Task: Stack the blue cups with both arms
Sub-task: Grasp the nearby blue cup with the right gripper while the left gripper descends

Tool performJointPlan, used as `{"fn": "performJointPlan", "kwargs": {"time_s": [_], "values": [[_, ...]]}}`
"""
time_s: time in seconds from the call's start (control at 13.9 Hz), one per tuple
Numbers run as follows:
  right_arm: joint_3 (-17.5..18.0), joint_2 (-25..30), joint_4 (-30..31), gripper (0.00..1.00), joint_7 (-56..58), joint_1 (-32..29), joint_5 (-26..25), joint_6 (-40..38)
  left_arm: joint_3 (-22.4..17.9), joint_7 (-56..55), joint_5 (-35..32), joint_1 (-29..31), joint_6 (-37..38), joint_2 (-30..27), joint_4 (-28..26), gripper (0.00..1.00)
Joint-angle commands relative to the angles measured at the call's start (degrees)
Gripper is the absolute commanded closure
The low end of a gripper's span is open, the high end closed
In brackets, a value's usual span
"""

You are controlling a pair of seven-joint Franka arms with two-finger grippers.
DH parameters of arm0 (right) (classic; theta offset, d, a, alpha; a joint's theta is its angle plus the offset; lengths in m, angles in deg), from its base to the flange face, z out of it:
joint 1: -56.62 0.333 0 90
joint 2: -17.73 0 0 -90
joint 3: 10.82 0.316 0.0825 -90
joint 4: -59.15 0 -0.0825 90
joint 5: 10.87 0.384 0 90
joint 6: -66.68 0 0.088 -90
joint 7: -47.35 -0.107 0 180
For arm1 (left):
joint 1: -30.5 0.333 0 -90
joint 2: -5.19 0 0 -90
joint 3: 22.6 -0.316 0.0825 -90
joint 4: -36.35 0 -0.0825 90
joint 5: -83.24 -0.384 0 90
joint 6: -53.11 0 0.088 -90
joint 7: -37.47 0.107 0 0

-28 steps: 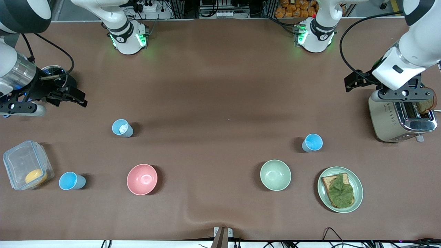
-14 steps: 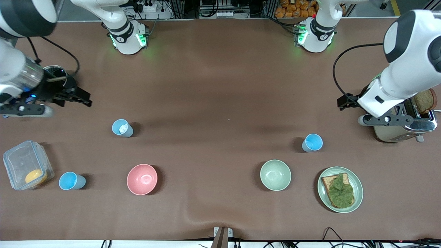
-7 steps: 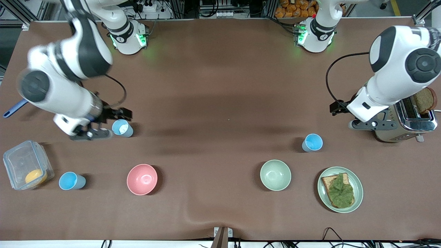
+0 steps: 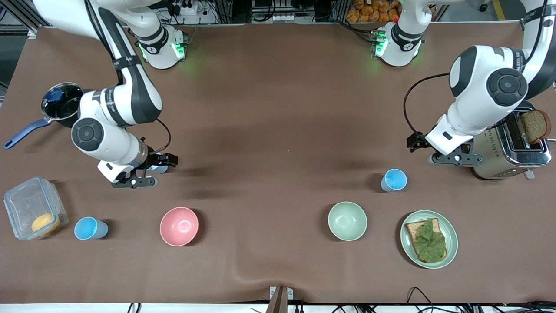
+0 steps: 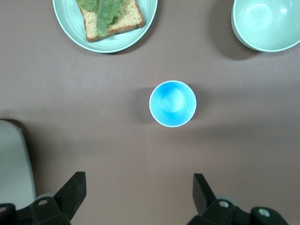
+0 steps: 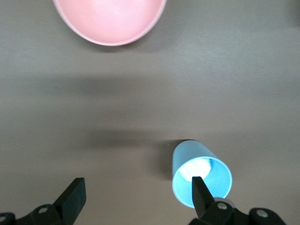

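The right gripper point(image 6: 136, 199), jaws spread, hovers over the paler blue cup point(image 6: 201, 180), off-centre; it needs centring before descending. The left gripper point(image 5: 138, 192), jaws open, hangs beside the toaster point(image 4: 508, 150), approaching another blue cup point(image 4: 394, 180).

You see a small light-blue plastic cup point(image 5: 172, 103) upright on the brown bench point(image 5: 93, 93). The black fingers point(image 5: 72, 192) stand spread apart, holding nothing.
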Motion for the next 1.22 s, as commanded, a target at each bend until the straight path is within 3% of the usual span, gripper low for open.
{"fn": "performJointPlan", "kwargs": {"time_s": [0.0,0.65,0.72,0.79,0.86,1.0,1.15], "values": [[0.6,-1.9,1.2,0.0,-0.6,-2.8,-1.6,1.6,0.3,-0.7,-1.0,0.9,-3.4,0.7,-1.3,0.0],[0.6,-3.0,11.4,0.0,-0.9,-2.3,-1.6,14.5,0.1,-0.8,-1.0,0.8,-9.9,6.5,-1.3,0.0],[0.6,-3.1,11.5,0.07,-0.9,-2.3,-1.6,14.9,0.1,-0.8,-1.0,0.7,-10.6,6.9,-1.3,0.0],[0.6,-3.2,11.5,0.54,-0.9,-2.0,-1.6,14.9,0.1,-0.9,-1.3,0.7,-11.3,7.7,-1.3,0.0],[0.5,-3.2,11.5,0.82,-0.8,-1.9,-1.6,14.8,0.2,-2.0,-2.6,0.6,-12.1,8.4,-1.3,0.0],[0.5,-3.3,11.4,1.0,-0.8,-1.9,-1.6,14.7,0.3,-5.9,-6.2,0.2,-13.3,10.1,-1.3,0.0],[0.5,-3.3,11.4,1.0,-0.7,-1.8,-1.6,14.5,0.3,-7.2,-6.9,0.1,-16.0,11.9,-1.3,0.0]]}}
